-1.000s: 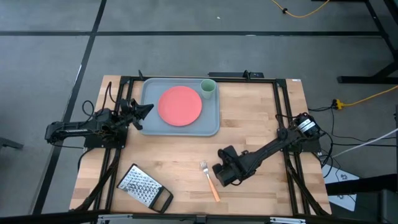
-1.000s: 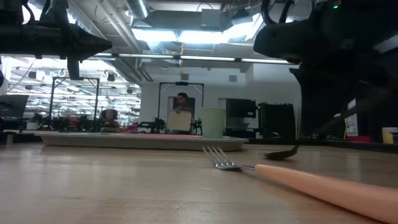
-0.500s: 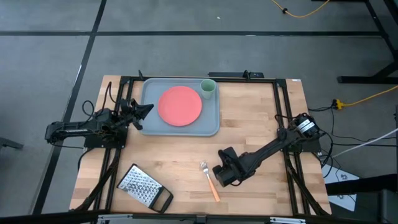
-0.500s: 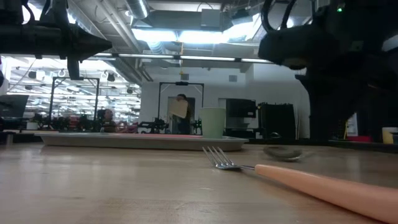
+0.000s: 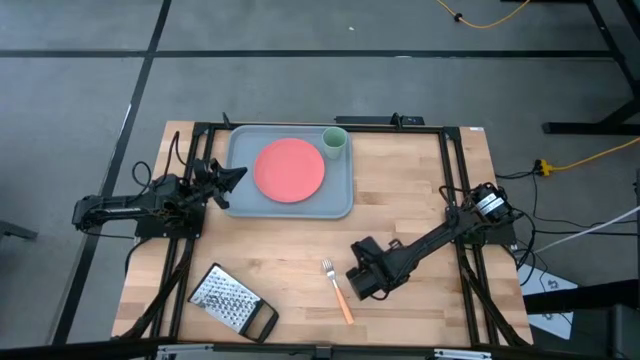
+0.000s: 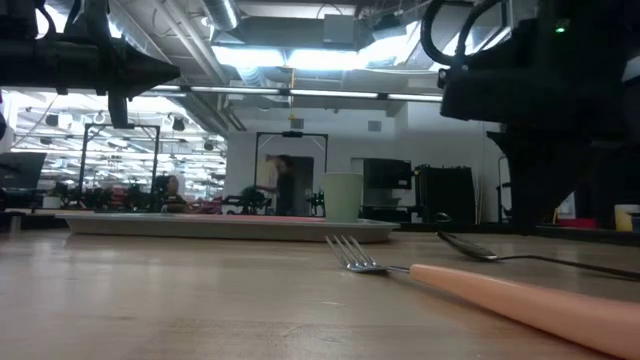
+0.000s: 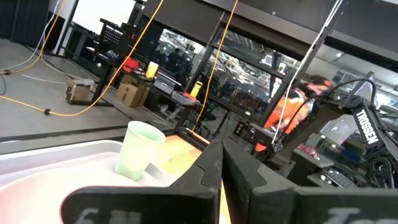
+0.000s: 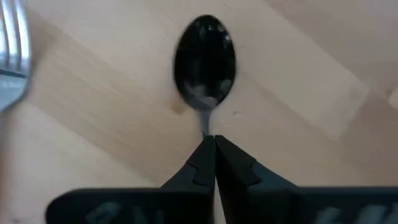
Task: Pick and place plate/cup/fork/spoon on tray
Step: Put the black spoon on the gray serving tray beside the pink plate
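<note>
the slim dark spoon [image 8: 204, 57] lies flat on the wooden surface [image 5: 400, 200] toward its front edge, just beside the orange-handled fork with silver tines [image 5: 337, 290], and the right gripper [image 8: 210, 148] sits low over it with its fingers almost shut above the thin neck just behind the oval bowl. in the low view the spoon [image 6: 500, 252] rests on the wood with its handle running off under the dark mass of the arm, so it does not look lifted yet. it reads as a light, stiff and rather slick piece: a hold on the narrow neck is likely to let it swing or twist between the fingers, so a grip nearer the middle of the handle would balance better, and because it lies so flat the fingers need to stay hard against the wood to get under it. the large grey-blue rectangular tray [image 5: 240, 200] sits at the far left part of the surface, already carrying the flat coral-red plate [image 5: 289, 169] and the small pale green cup [image 5: 334, 142] in its far right corner. the left gripper [image 5: 228, 178] waits at the tray's left edge with its fingers closed on nothing. a metal grater with a black handle [image 5: 231, 303] lies near the front left corner.
</note>
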`<state>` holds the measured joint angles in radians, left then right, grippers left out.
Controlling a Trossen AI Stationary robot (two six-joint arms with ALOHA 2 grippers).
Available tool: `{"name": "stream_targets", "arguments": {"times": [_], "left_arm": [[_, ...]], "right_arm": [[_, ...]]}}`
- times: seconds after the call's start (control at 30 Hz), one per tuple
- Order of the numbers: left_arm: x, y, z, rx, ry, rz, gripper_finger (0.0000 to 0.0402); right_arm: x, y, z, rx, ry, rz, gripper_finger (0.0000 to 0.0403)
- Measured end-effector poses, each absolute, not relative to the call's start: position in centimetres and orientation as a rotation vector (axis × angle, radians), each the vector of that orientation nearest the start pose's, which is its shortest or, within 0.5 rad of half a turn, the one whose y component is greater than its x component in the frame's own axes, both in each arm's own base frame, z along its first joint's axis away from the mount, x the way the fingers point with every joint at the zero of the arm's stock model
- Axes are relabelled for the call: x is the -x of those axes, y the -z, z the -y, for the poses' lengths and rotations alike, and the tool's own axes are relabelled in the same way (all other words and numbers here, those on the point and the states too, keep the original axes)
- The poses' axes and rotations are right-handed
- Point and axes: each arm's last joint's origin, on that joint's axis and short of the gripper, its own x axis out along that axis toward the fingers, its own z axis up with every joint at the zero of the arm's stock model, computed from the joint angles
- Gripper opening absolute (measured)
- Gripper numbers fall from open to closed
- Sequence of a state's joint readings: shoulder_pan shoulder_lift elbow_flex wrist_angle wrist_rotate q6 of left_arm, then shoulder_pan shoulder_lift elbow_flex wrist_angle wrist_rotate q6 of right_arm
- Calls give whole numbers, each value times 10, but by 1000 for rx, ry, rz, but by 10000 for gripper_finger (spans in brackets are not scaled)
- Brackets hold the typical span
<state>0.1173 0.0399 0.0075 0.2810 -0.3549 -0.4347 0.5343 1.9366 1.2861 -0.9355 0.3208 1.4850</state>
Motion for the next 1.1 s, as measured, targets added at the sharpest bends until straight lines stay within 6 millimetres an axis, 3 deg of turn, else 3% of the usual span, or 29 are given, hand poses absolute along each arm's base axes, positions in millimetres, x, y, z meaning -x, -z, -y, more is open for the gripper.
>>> {"name": "stream_targets", "arguments": {"times": [0.5, 0.87, 1.1], "left_arm": [[-93, -189, -21, 454, -408, 348, 0], [-93, -189, -21, 454, -408, 347, 0], [-93, -189, -21, 454, -408, 348, 0]], "right_arm": [[-298, -154, -166, -561, 895, -1179, 30], [-298, -154, -166, -576, 889, -1186, 134], [-299, -153, -168, -612, 859, -1237, 140]]}}
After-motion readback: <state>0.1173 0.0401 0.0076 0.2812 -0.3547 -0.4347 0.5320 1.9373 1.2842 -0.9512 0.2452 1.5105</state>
